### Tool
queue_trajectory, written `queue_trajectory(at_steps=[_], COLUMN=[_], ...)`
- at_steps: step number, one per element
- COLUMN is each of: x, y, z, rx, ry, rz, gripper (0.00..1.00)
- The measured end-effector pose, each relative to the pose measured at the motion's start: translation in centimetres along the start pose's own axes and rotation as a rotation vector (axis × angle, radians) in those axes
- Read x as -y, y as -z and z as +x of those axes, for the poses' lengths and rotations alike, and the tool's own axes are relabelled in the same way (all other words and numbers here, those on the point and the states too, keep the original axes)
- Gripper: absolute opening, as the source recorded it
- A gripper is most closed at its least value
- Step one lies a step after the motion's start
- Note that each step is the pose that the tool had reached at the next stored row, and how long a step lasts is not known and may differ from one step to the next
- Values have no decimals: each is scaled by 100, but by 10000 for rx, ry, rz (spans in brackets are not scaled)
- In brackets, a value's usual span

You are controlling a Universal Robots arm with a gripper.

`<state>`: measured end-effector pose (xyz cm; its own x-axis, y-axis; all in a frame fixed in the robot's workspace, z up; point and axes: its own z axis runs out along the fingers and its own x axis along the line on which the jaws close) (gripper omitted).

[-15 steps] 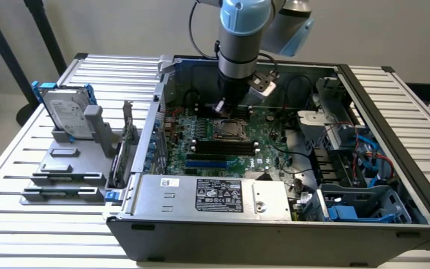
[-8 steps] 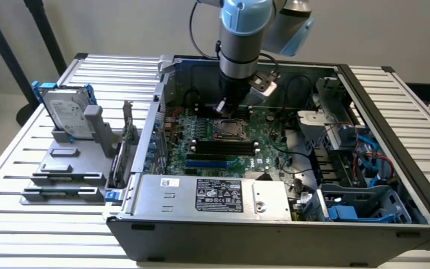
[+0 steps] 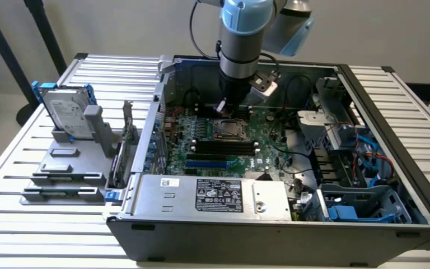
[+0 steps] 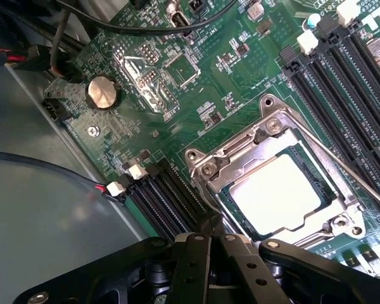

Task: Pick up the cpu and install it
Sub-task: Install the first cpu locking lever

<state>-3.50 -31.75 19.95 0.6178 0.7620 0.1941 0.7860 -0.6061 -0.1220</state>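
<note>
Cpu (image 4: 280,192) shiny silver square seated in socket (image 4: 206,163), end effector (image 4: 214,244) closed, empty

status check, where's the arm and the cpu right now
Fingers shut, holding nothing, just above the motherboard. Cpu sits flat in its socket, metal frame around it. Nothing between fingers and cpu.

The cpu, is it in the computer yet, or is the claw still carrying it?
Done, by the look of it: the cpu lies flat in its socket on the green motherboard, shiny top showing. In hand: nothing; the claw is shut and empty, hanging just beside the socket. Left: the socket's metal frame looks open around the chip, and the thin lever seems unlatched, so it doesn't look locked down.
</note>
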Motion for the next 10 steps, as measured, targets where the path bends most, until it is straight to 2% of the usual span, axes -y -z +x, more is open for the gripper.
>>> queue_trajectory(at_steps=[10], x=[-12], y=[34], z=[-26], rx=[3], ry=[0], rz=[-1], gripper=[11])
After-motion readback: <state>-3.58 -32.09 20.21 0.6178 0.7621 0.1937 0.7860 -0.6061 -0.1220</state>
